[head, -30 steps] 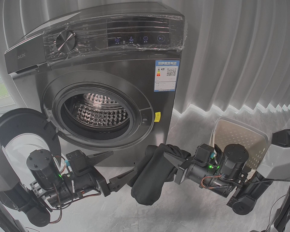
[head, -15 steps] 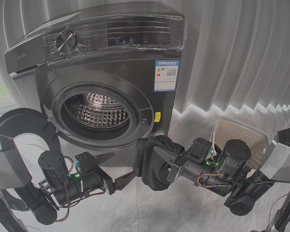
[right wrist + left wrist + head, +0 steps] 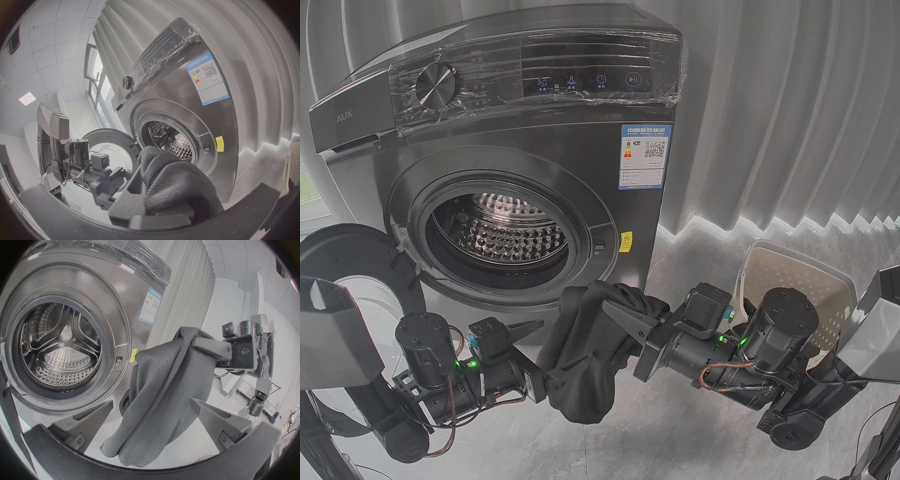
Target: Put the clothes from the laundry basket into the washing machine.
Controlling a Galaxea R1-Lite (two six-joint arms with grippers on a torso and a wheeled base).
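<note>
- The washing machine (image 3: 550,156) stands with its round door (image 3: 356,269) swung open at 8 o'clock of the drum (image 3: 506,237); only bare perforated metal shows inside the drum.
- A dark garment (image 3: 584,369) hangs in the air in front of the machine's lower panel, at 5 o'clock of the drum opening and above the floor (image 3: 675,437).
- The right tool (image 3: 619,325) pinches the garment at its upper fold, and the cloth bunches over the fingers (image 3: 125,203) and drapes down from there.
- The left tool (image 3: 547,353) is at 9 o'clock of the garment with its fingers (image 3: 93,415) spread wide. The hanging cloth sits between them, and the lower finger reaches over its middle in the head view.
- The laundry basket (image 3: 794,281) — pale, with a perforated wall — stands on the floor at 4 o'clock of the machine, behind the right arm, with a pleated curtain (image 3: 787,112) at its back.
</note>
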